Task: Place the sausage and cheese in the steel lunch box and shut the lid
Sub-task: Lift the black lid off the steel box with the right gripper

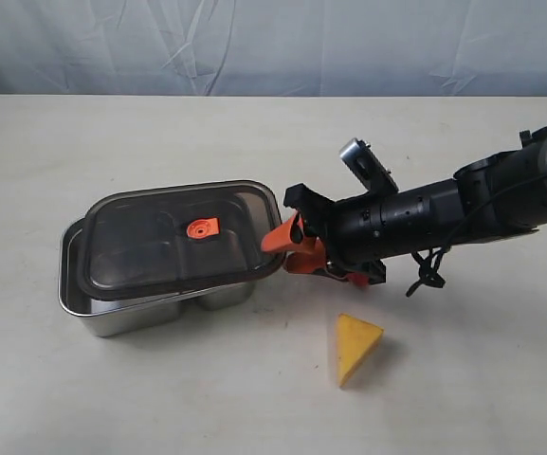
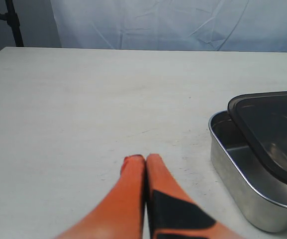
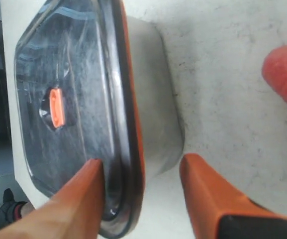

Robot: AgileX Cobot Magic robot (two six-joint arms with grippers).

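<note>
**Fig.** Steel lunch box (image 1: pixel 140 318) is standing on the table (image 1: pixel 254 133), left of centre in the ext. view. The lid (image 1: pixel 150 245) is lying on top of it but askew. It is sitting shifted twd the right and far side, so the box's left and near rim is showing uncovered, and the lid is overhanging on the right. The orange valve tab (image 1: pixel 202 227) is facing up at lid centre.

Right gripper (image 3: pixel 141 161) is reaching in from the right w/ jaws partly open, straddling the lid's overhanging edge. One orange finger (image 3: pixel 78 199) is lying over the lid's top. The other is standing off beside the box wall w/ a gap showing, so it is bracketing the edge, not clamping it.

Cheese (image 1: pixel 356 346) is resting on the table near the front, right of the box and apart from it. Sausage (image 3: pixel 284 74) is lying on the table in the right wrist view, clear of box and fingers and cut by the frame edge.

Left gripper (image 2: pixel 143 158) is hanging over bare table beside the box's left end, fingers pressed together and holding nothing.
</note>
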